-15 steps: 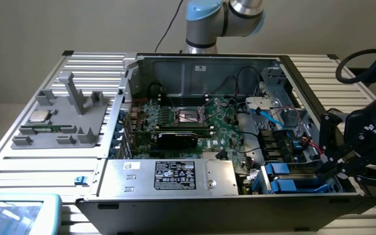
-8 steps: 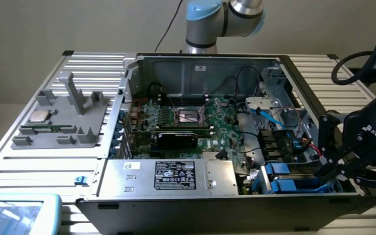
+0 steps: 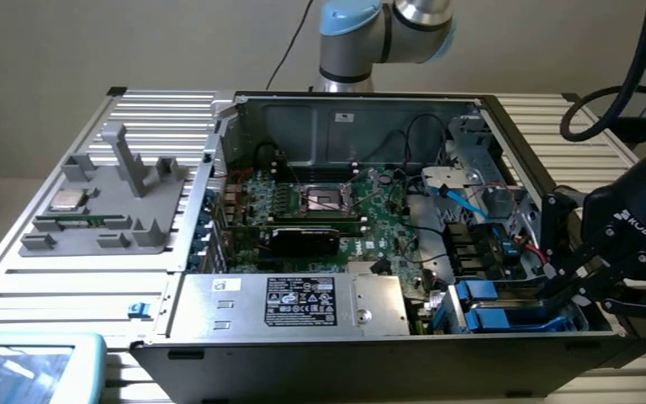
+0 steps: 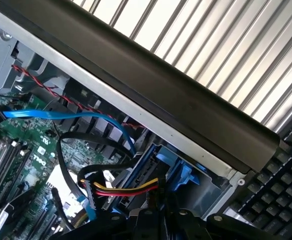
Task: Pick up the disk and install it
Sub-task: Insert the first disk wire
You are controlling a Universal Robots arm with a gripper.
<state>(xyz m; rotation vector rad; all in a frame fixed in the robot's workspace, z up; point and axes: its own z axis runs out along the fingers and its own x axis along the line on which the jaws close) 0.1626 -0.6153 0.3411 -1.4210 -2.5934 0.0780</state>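
Note:
The disk sits in its bright blue frame, low in the drive bay at the open computer case's corner on the exterior view's right. My black gripper reaches down into that bay from the right, with its fingers closed on the end of the blue frame. In the wrist view the blue frame of the disk lies just beyond my gripper, under the case's dark rim. A plug with yellow, red and black wires lies against the frame. The drive's metal body and label are hidden.
The case holds a green motherboard and a grey metal box with a black label. A blue flat cable loops over the bay. A grey fixture with a small silver chip stands at the left. A keyboard lies beside the case.

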